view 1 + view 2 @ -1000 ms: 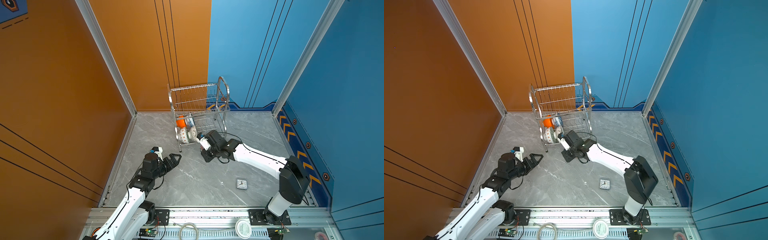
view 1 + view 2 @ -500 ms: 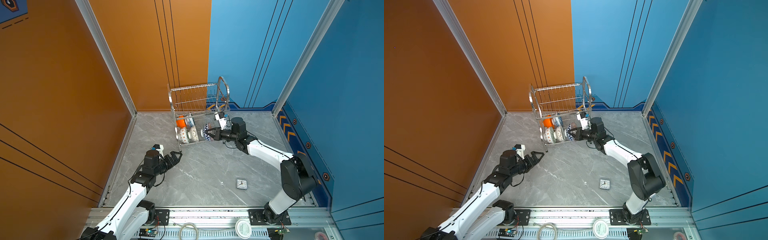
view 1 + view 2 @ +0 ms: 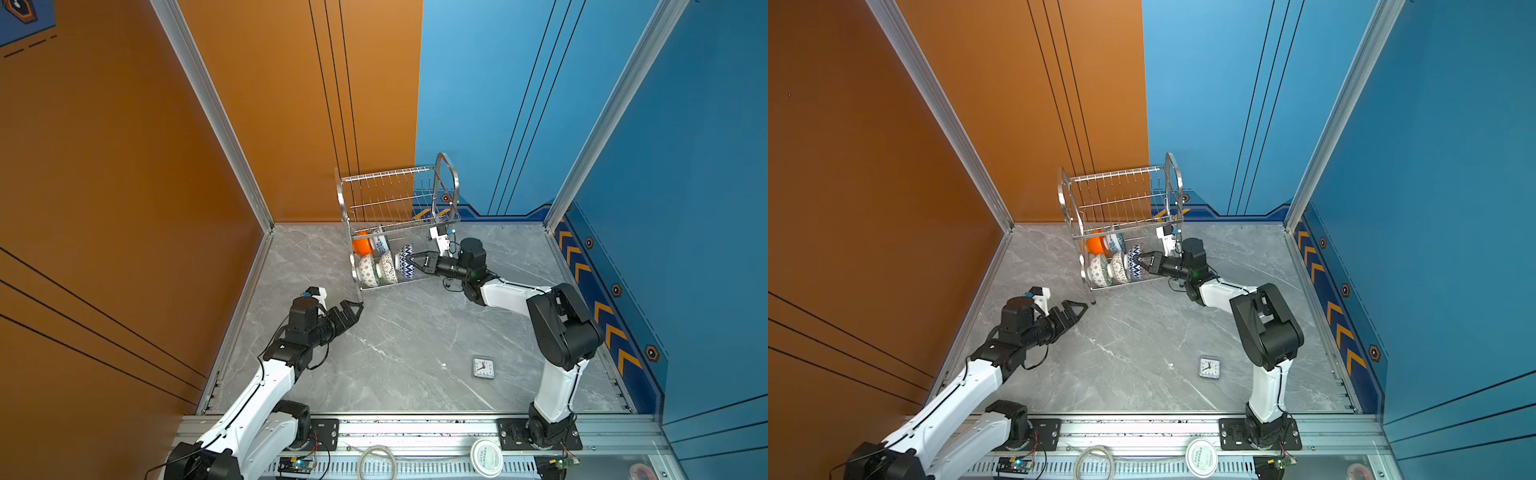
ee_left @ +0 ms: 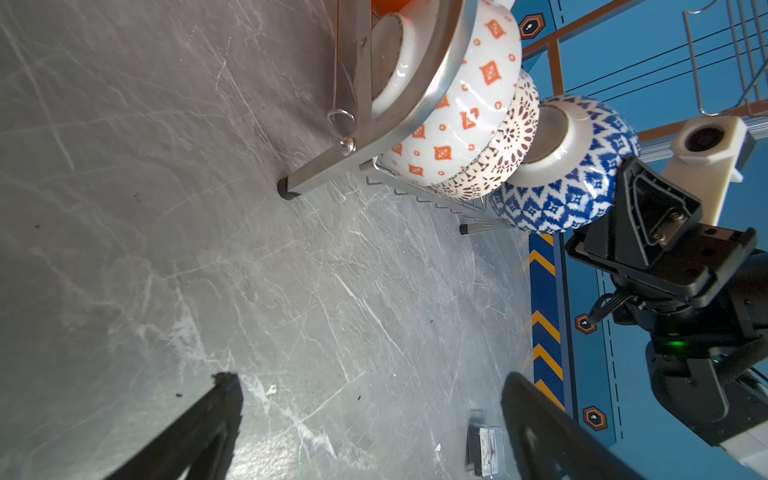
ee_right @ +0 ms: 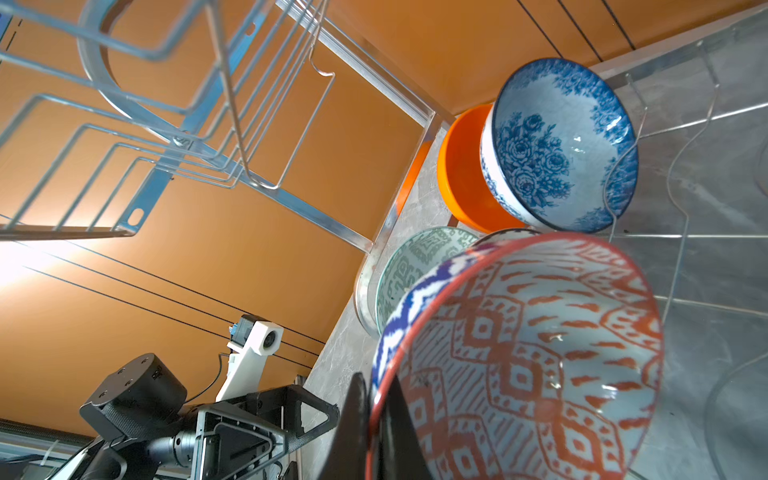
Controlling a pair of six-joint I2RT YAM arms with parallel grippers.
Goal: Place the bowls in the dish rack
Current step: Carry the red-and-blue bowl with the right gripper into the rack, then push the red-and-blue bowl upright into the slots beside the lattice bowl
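The dish rack (image 3: 386, 173) carries four bowls on edge in its lower tier. At the back an orange bowl (image 3: 360, 244) sits against a blue floral bowl (image 3: 380, 243). In front, an orange-diamond bowl (image 3: 368, 271) and a black lattice bowl (image 3: 387, 268) touch in a row. The right claw (image 3: 415, 262) is clamped on the blue zigzag bowl's rim. The left claw (image 3: 354, 311) hangs spread wide above the bench (image 3: 415, 353), near the rack's front foot.

The round ceramic bowl (image 4: 569, 195) at the black right end effector (image 3: 417, 262) is white with blue zigzag diamonds outside, orange-red lattice inside. Just beyond it sit a black-lattice white bowl (image 4: 513, 137) and an orange-red-diamond white bowl (image 4: 457, 104); farther off, a glossy plain orange bowl (image 5: 461, 178) and a blue-rose bowl (image 5: 552, 145).
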